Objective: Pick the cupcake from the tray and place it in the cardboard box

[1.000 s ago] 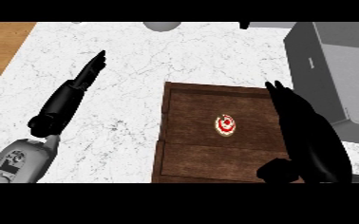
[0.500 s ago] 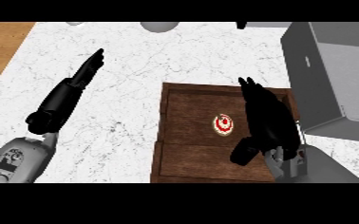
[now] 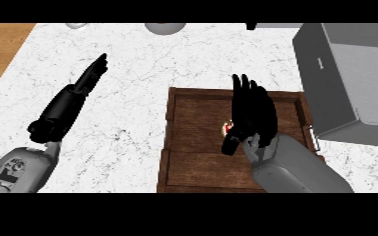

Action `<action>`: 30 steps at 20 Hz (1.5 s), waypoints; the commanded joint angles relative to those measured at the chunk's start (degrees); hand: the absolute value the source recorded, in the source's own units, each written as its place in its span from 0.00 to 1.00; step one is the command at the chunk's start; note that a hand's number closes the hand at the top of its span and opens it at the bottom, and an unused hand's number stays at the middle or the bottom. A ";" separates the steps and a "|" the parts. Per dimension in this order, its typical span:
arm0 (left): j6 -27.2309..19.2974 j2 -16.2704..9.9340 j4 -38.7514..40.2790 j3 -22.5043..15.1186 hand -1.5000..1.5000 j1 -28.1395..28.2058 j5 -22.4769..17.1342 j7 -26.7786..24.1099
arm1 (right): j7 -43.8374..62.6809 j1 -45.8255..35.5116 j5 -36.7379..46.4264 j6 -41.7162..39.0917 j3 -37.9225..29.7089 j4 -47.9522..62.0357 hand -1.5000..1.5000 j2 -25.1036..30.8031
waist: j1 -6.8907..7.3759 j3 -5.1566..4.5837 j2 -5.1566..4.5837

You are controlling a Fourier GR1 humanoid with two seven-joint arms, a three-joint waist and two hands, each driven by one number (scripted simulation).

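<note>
Right hand hangs over the tray, fingers straight and wide; the cupcake peeks out just beside the thumb. Closing off-centre could knock it sideways.

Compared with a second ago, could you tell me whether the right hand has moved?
Yes. The right hand has shifted leftward from the wooden tray's right edge to over the cupcake, mostly hiding it.

Legible text, labels, brands, numbers, signs: none. Tray: plain wood, unmarked. Box: grey faces, one small white mark on its side, too small to read. Counter: marble veining only. Left forearm: dark marking, unreadable.
</note>
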State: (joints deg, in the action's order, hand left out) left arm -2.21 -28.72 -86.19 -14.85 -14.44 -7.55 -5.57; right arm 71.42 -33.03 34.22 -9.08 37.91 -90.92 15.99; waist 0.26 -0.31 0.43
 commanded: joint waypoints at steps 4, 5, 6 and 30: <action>0.15 -0.60 -1.29 0.54 0.50 0.40 0.68 1.64 | 13.79 -2.29 4.73 -7.95 -2.26 7.14 0.00 -7.77 | -0.33 0.12 0.18; -0.52 0.09 -1.88 -0.21 0.50 3.16 1.50 -0.80 | 13.79 -0.40 5.68 -8.42 -2.07 5.51 0.00 -7.60 | -0.60 0.11 0.35; 1.30 -0.46 -1.00 1.16 0.50 0.71 -0.32 0.52 | 13.79 -1.40 6.52 -7.91 -2.98 7.07 0.00 -8.51 | -0.71 0.15 0.05; 1.75 3.58 0.22 2.56 0.50 0.59 3.21 0.11 | 7.38 6.67 18.12 -7.99 -9.30 12.43 0.00 -15.87 | -0.44 0.28 -0.43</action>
State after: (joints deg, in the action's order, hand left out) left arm -0.36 -26.61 -87.24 -12.35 -12.49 -5.01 -5.58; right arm 68.30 -26.11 51.02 -15.07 29.12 -80.47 2.19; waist -0.16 -0.05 0.16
